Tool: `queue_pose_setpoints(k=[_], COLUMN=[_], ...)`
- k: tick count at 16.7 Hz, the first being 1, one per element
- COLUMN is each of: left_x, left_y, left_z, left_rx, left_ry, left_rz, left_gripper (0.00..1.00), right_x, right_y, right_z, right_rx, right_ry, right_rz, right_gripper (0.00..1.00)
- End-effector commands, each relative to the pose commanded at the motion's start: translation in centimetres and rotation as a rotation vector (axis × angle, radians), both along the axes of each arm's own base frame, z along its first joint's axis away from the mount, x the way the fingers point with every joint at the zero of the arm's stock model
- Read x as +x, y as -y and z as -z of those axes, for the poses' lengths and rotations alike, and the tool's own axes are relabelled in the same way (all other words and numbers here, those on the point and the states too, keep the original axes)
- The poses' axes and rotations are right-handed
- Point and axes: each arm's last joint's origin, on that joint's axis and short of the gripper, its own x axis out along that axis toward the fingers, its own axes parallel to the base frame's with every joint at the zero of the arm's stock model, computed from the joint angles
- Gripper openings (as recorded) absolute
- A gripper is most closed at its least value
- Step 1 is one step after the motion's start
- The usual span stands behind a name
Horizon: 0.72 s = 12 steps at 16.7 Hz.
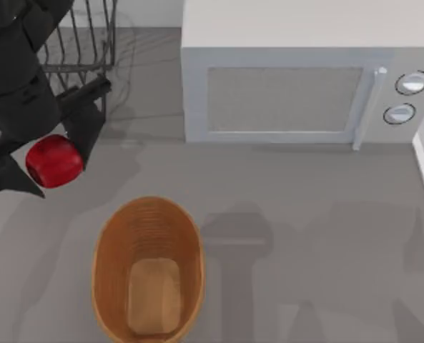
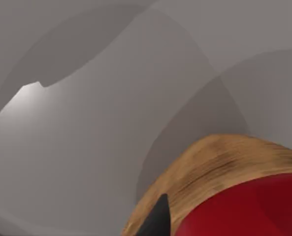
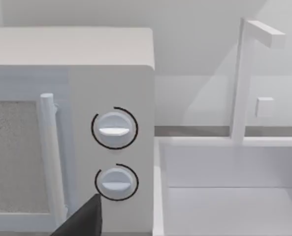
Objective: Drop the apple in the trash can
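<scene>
Roughly mid-task. Nearest the bottom edge of the top view sat the trash can, orange-brown woven oval, tan floor bare, nothing in it. It stood on the grey table, lower centre-left of frame.

Up and left of it, at mid-left of the frame, the left tool had its two dark fingers clamped on either side of the apple. Apple red, round, held clear of the can and not over its opening; it sat above bare table beyond the can's far rim. The left wrist view agreed: red apple in the lower right, one black fingertip beside it, woven can wall behind.

Farther back, upper left corner, the black wire rack stood behind the left arm. Along the top centre and right was the white microwave with its two dials.

The right arm looked parked off at the right; its wrist view looked at the microwave dials and a white sink, with a dark bit of the right tool at the bottom edge. Cannot tell whether it was open or shut.

Judged progress: pick done, apple lifted. Left to do: carry it over the can's opening, release.
</scene>
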Motion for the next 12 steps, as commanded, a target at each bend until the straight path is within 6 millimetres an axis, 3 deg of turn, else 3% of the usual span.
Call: queue_pose_setpoints(k=[6,12], left_x=[-4.4,-7.9], left_y=[6.0,9.2], left_z=[0.6,0.5], left_rx=[0.034,0.057], left_ry=[-0.037,0.019], left_rz=[-0.359,-0.636], left_gripper=[0.0,0.0], right_x=[0.0,0.0], right_y=[0.0,0.0], right_z=[0.0,0.0], right_rx=[0.0,0.0], right_ry=[0.0,0.0], right_rz=[0.0,0.0], right_gripper=[1.0,1.0])
